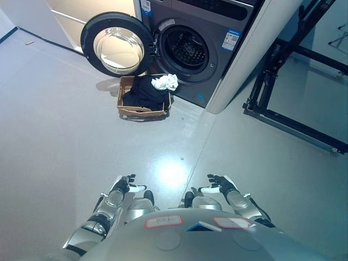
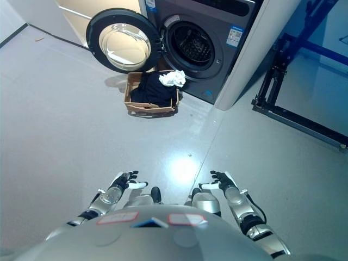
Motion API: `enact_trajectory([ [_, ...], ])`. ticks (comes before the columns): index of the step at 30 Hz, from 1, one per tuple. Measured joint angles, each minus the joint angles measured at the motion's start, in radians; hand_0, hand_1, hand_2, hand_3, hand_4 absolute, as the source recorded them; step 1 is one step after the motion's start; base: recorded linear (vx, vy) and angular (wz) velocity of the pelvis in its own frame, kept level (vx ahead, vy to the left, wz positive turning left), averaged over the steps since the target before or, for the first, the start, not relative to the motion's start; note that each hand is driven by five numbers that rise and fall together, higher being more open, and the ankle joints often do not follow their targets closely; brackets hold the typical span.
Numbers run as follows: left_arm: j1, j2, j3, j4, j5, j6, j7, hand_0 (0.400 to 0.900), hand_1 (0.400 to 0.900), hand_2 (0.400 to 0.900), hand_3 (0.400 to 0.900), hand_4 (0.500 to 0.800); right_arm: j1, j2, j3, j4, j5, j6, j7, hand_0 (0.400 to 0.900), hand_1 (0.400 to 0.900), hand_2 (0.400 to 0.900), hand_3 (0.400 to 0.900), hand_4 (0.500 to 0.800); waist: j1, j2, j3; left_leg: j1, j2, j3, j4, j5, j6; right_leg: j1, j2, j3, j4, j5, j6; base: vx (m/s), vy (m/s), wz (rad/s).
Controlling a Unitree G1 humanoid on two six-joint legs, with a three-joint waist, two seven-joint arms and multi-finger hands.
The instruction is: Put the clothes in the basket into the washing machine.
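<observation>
A brown basket (image 1: 126, 110) sits on the floor right in front of the dark grey washing machine (image 1: 217, 32). It holds dark clothes (image 1: 144, 93) with a white garment (image 1: 165, 82) on top at its far right corner. The machine's round door (image 1: 117, 46) stands swung open to the left, and the drum (image 1: 187, 51) looks empty. My left hand (image 1: 125, 184) and right hand (image 1: 218, 183) hover low near my body, far from the basket, both open with fingers relaxed and holding nothing.
A white panel (image 1: 250, 60) stands against the machine's right side. A black metal frame (image 1: 293, 109) stands on the floor at the right. A pale cabinet (image 1: 81, 16) lies at the back left. Grey floor stretches between me and the basket.
</observation>
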Motion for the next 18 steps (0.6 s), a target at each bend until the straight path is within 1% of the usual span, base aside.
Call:
enact_trajectory([
  [5,0.000,0.000,0.000,0.000,0.000,0.000,0.000,0.900,0.900,0.900,0.900,0.800,0.001,0.000,0.000,0.000,0.000,0.000,0.000,0.900,0.900,0.900,0.900,0.800,-0.001,0.000,0.000,0.000,0.000,-0.002,0.000,0.000,0.000,0.001,0.000,-0.001,0.000,0.000,0.000,0.00,-0.004,0.01],
  [11,-0.004,0.002,0.000,-0.001,-0.002,0.004,0.002,0.900,0.900,0.900,0.900,0.800,-0.006,0.000,0.000,0.011,0.002,-0.003,-0.001,0.900,0.900,0.900,0.900,0.800,-0.002,0.000,-0.001,-0.013,0.003,-0.004,0.000,0.002,-0.002,-0.014,0.002,-0.002,0.000,0.000,0.000,0.00,-0.054,0.00],
  [13,-0.009,0.002,0.000,-0.001,-0.003,0.014,0.003,0.900,0.900,0.900,0.900,0.800,-0.019,-0.001,0.000,0.033,0.011,-0.003,-0.002,0.900,0.900,0.900,0.900,0.800,-0.001,-0.001,0.000,-0.023,0.005,-0.005,0.001,0.005,-0.003,-0.023,0.005,-0.002,0.001,0.000,0.000,-0.01,-0.101,0.00],
  [16,-0.025,0.007,0.000,0.000,-0.008,0.017,0.013,0.900,0.900,0.900,0.900,0.800,-0.045,-0.002,-0.001,0.069,0.015,-0.005,-0.005,0.900,0.900,0.900,0.900,0.800,-0.001,-0.005,0.011,-0.048,0.013,-0.008,0.017,0.006,-0.007,-0.041,0.012,-0.002,0.004,-0.001,0.000,0.00,-0.138,-0.01],
  [18,-0.051,0.010,0.001,0.002,-0.013,0.016,0.029,0.900,0.900,0.900,0.900,0.800,-0.074,-0.002,0.000,0.085,0.022,-0.010,-0.007,0.900,0.900,0.900,0.900,0.800,0.002,-0.009,0.025,-0.091,0.021,-0.012,0.064,-0.002,-0.016,-0.070,0.018,0.002,0.021,-0.006,-0.004,0.05,-0.197,-0.07],
])
